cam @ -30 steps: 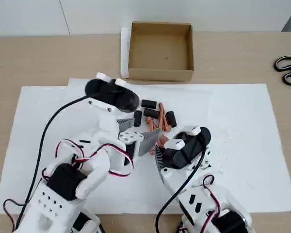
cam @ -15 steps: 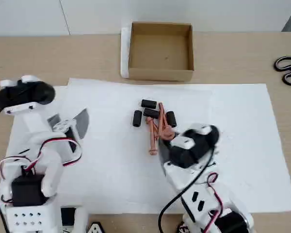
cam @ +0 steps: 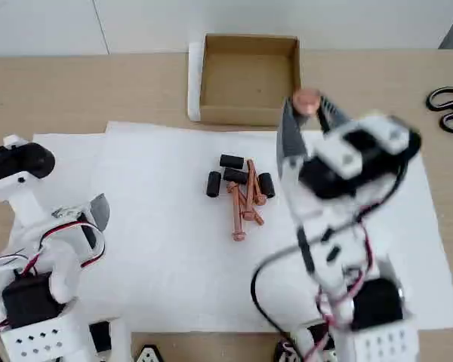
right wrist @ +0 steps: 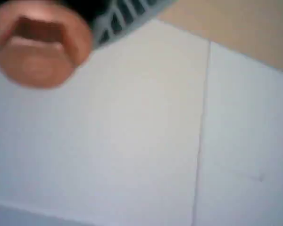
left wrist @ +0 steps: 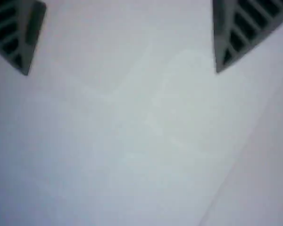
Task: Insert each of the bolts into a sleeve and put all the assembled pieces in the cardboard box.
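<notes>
left arm (cam: 23, 204): stood at the left edge of the table (cam: 60, 90), at the left end of the white sheet (cam: 174, 256).
left jaws: open. in the left wrist view the two grey ribbed tips were wide apart with nothing between them and bare sheet (left wrist: 141, 141) beneath.
white sheet: lay flat across the middle of the table and carried the loose parts.
white strip (cam: 194, 83): lay against the left wall of the cardboard box.
cardboard box (cam: 249, 115): sat on the table just past the far edge of the sheet, open at the top, with nothing visible inside.
sleeves (cam: 231, 161): four short black ones lay on the sheet near the box. one was farthest back, one to the left, one in the middle and one to the right.
loose bolts (cam: 241, 205): several copper ones lay in a crossed pile, touching the middle and right sleeves. their shafts ran toward the near side.
held bolt (cam: 307, 100): hung beside the near right corner of the box. its round copper head (right wrist: 40, 44) showed a recess in the right wrist view.
right jaws: clamped on the held bolt, with one grey tip on each side of its head.
right arm (cam: 340, 162): stood right of the pile.
scissors (cam: 449, 108): lay on bare table at the far right, well apart from the parts.
</notes>
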Controlling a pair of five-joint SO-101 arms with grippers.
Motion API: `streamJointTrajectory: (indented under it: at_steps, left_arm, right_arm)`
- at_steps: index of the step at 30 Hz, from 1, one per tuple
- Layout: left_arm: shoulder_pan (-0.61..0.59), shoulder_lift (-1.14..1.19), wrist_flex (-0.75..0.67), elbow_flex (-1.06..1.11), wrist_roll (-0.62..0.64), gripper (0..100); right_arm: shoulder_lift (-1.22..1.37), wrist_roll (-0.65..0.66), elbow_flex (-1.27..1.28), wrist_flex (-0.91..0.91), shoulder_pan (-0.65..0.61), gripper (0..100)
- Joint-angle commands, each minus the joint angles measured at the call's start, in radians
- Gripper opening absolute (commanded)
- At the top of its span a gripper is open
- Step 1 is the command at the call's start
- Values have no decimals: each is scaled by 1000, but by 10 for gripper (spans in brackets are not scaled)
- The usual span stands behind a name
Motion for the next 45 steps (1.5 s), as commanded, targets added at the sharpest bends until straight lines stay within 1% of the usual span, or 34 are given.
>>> streamJointTrajectory:
  at_steps: [1,6,10,16,21,26,35,37,39,42,45]
  left_arm:
    - [-3,-15,5,-45,-5,239]
    - [-3,-17,38,-45,-6,239]
    - [-3,-17,72,-45,-8,239]
    - [-3,-17,77,-45,-8,239]
    - [-3,-17,77,-45,-8,239]
    - [-3,-17,77,-45,-8,239]
    - [0,-17,75,-45,-8,239]
    - [0,-17,75,-45,-8,239]
    - [0,-17,75,-45,-8,239]
    - [0,-17,75,-45,-8,239]
    - [0,-17,75,-45,-8,239]
  right_arm:
    - [344,8,-259,-134,36,4]
    - [757,3,-512,-254,90,4]
    - [1066,6,-706,-314,116,4]
    - [1489,8,-1007,-318,137,4]
    - [1732,8,-1185,-315,145,4]
    - [1859,8,-1260,-315,140,7]
    - [1908,9,-1264,-318,145,16]
    - [1910,9,-1264,-315,143,58]
    - [1911,9,-1264,-309,143,121]
    - [1911,9,-1264,-260,142,203]
    - [1902,9,-1264,-259,142,245]
